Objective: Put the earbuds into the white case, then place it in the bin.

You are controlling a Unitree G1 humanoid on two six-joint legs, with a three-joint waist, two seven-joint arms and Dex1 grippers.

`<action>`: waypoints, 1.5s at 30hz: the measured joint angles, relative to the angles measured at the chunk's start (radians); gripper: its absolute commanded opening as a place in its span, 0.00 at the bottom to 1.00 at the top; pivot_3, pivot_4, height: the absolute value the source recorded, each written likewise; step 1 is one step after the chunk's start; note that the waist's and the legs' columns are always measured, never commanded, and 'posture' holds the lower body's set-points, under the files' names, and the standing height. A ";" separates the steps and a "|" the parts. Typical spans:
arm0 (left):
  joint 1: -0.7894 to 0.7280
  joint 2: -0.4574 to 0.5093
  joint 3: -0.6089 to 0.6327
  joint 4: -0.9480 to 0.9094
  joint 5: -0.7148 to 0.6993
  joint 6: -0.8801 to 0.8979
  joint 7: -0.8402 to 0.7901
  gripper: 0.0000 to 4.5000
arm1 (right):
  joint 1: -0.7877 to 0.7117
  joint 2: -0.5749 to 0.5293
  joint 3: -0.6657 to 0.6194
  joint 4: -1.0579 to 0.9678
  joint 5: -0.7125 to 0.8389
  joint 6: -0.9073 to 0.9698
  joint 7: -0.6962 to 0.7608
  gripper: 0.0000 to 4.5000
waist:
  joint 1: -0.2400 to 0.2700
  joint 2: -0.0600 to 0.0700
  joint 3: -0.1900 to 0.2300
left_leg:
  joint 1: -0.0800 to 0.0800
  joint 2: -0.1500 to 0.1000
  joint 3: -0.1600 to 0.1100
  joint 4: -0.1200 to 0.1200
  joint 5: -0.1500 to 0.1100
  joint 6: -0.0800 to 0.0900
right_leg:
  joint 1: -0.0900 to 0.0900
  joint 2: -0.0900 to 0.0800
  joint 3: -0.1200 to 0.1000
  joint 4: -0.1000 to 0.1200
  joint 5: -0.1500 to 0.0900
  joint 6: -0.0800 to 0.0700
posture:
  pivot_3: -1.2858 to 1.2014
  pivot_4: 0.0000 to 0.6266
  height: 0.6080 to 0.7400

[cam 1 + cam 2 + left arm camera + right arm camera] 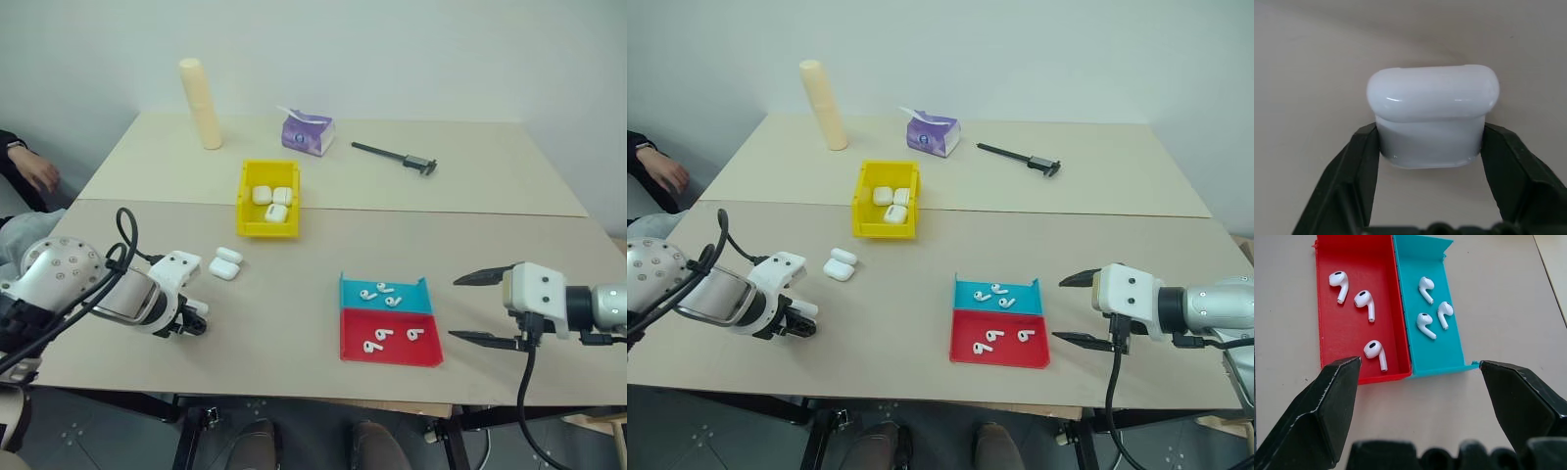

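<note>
My left gripper [196,321] points down at the table's front left and is shut on a white case [1432,112]; its black fingers [1364,156] press the case's two sides. Two more white cases [225,262] lie just beyond it. Farther back stands the yellow bin [245,201] with three cases inside. Earbuds lie in a teal tray [424,294] and a red tray [353,345]: three earbuds [1432,311] in the teal one and three earbuds [1364,301] in the red. My right gripper [472,308] hovers open to the right of the trays, nothing between its fingers.
At the table's back stand a cream cylinder [201,103], a purple tissue pack [308,134] and a black caliper [395,157]. A person's hand [34,171] rests off the table's left edge. A seam runs across the table behind the bin's middle.
</note>
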 measured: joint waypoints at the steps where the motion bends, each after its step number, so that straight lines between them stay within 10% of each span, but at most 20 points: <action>1: -0.001 -0.003 0.004 0.001 0.013 0.005 -0.009 0.62 | 0.000 0.000 0.000 0.000 0.000 0.000 0.000 1.00 | 0.000 0.000 0.000 | 0.000 0.000 0.000 0.000 0.000 0.000 | 0.000 0.000 0.000 0.000 0.000 0.000 | 0.52 0.24 1.00; 14: -0.004 0.019 0.204 -0.250 0.251 0.016 -0.280 0.62 | -0.059 -0.051 -0.008 0.002 0.023 0.035 0.026 1.00 | -0.001 -0.002 0.001 | -0.003 0.000 0.000 0.000 0.001 -0.001 | -0.002 0.000 -0.001 0.000 0.000 0.000 | 0.52 0.24 1.00; 20: 0.116 -0.114 0.275 -0.470 0.487 -0.258 -0.484 0.62 | -0.195 -0.129 0.008 -0.006 0.085 0.128 0.093 1.00 | -0.003 -0.002 0.001 | -0.003 0.000 0.001 0.000 0.001 -0.001 | -0.002 0.000 0.000 -0.001 0.000 0.000 | 0.52 0.24 1.00; 30: 0.467 -0.478 0.157 -0.467 1.180 -1.207 -0.951 0.62 | -0.427 -0.226 0.260 -0.088 0.019 0.231 0.181 1.00 | 0.000 0.003 -0.001 | -0.008 0.001 0.003 0.001 0.000 0.001 | -0.003 -0.001 -0.002 -0.006 0.001 -0.001 | 0.52 0.24 1.00; 34: 0.504 -0.578 0.142 -0.328 1.274 -1.457 -1.121 0.62 | -0.507 -0.194 0.376 -0.185 0.000 0.367 0.166 1.00 | -0.004 0.003 -0.001 | -0.010 0.002 0.000 0.003 -0.001 0.002 | -0.005 0.000 -0.001 -0.005 0.001 0.000 | 0.52 0.24 1.00; 39: 0.549 -0.631 0.152 -0.257 1.353 -1.605 -1.201 0.62 | -0.531 -0.162 0.477 -0.248 -0.070 0.462 0.129 0.73 | -0.003 0.004 -0.002 | -0.011 0.002 0.000 0.004 -0.002 0.003 | -0.006 0.000 -0.001 -0.004 0.002 0.000 | 0.52 0.24 1.00; 45: 0.588 -0.648 0.154 -0.235 1.396 -1.642 -1.267 0.62 | -0.532 -0.139 0.579 -0.307 -0.166 0.504 0.103 0.73 | -0.004 0.004 -0.002 | -0.017 0.003 0.000 0.008 -0.002 0.003 | -0.013 0.000 -0.002 0.000 0.002 0.001 | 0.52 0.24 1.00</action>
